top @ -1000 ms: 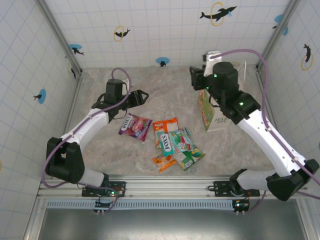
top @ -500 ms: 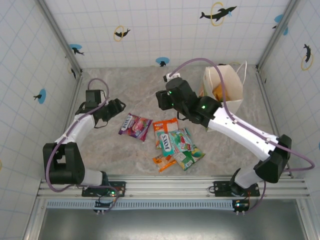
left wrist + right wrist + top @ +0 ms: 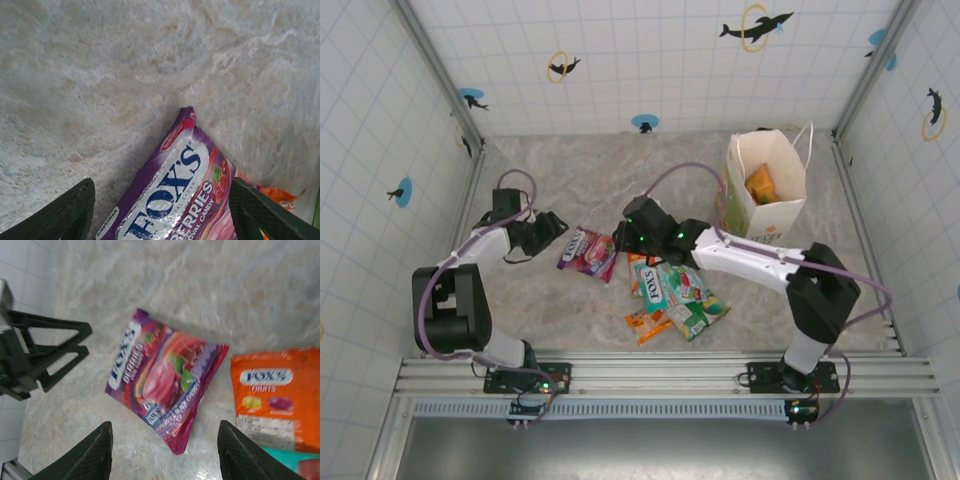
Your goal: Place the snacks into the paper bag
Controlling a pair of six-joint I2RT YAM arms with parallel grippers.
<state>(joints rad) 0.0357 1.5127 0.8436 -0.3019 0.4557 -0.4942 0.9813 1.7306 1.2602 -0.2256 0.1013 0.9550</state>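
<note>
The purple snack packet (image 3: 590,252) lies flat on the table between my two grippers. My left gripper (image 3: 554,233) stands open just left of it; in the left wrist view the packet (image 3: 175,195) lies between the spread fingers (image 3: 70,212), and I cannot tell whether they touch it. My right gripper (image 3: 621,243) hovers open over its right side, with the packet (image 3: 160,375) ahead of the empty jaws. Other snacks (image 3: 672,288) lie piled to the right, a large teal one (image 3: 277,395) on top. The white paper bag (image 3: 766,212) stands upright at the back right with an orange packet (image 3: 759,185) inside.
The tiled walls and metal corner posts (image 3: 463,130) close in the table on three sides. My left gripper's black fingers (image 3: 47,355) show in the right wrist view just left of the purple packet. Bare marble (image 3: 610,170) stretches behind the snacks.
My right arm left the bag and swung left and down to the purple packet. My left gripper drew back to the left and now sits low beside that packet.
</note>
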